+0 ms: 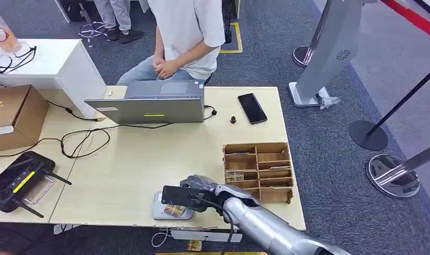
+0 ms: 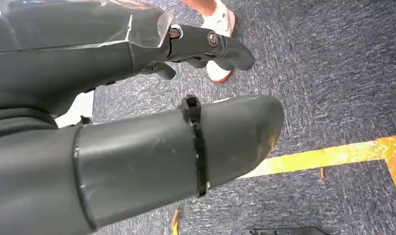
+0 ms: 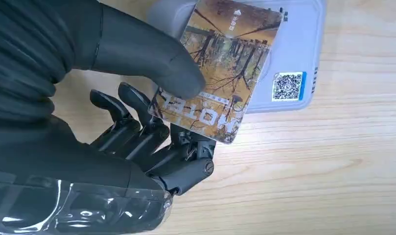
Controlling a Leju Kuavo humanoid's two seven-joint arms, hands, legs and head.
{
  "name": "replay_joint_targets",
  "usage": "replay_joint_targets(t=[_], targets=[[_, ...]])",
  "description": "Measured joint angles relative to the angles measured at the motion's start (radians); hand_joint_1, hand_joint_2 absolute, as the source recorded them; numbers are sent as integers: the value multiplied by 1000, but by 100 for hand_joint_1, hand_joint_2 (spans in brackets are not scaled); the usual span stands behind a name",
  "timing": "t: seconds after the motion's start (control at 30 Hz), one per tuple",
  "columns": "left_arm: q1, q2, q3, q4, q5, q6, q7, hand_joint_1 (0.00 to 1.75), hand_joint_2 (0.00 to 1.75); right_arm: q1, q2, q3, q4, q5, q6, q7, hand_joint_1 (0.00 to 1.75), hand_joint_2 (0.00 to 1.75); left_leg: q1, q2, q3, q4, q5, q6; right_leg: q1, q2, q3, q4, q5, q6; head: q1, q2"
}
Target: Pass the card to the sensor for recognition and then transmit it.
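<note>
In the head view, the right hand (image 1: 194, 187) reaches in from the near right over the near edge of the bench (image 1: 149, 164) and holds the card (image 1: 174, 211) just above the small grey sensor (image 1: 165, 213), which lies flat near that edge, left of the wooden compartment box (image 1: 259, 171). A laptop (image 1: 151, 103), a phone (image 1: 252, 108) and a seated person (image 1: 183, 37) are at the far side; the remote controller and cardboard box (image 1: 10, 114) sit to the left, well apart from the work. In the left wrist view, the left hand (image 2: 137, 122) hangs over blue carpet with yellow tape; its thumb and fingers stand apart with nothing between them, so it is idle and open. In the right wrist view, the card, printed with an autumn tree scene, is pinched between the thick thumb (image 3: 151, 63) on top and the dark fingers (image 3: 151, 142) beneath, its free end lying over the sensor's pale face beside the QR sticker (image 3: 287, 86). The step in hand appears to be the reading itself. Doing it well likely means keeping the card flat and parallel to the sensor, bringing more of it over the centre of the face, and holding steady without loosening the pinch, since the grip sits on only one end and the card could tip or slide. Whether the card touches the sensor cannot be told.
</note>
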Motion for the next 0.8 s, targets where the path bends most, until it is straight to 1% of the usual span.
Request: replay_joint_targets(t=[0.53,0.8], targets=[[0,0,0,0,-8,-8,0,0,0,0,18,-5,44,34,-39,19,175,175,0,0,0,0,0,0,0,0,0,0,0,0,0,0],[0,0,0,0,-10,-9,0,0,0,0,24,-7,56,45,-42,19,175,175,0,0,0,0,0,0,0,0,0,0,0,0,0,0]])
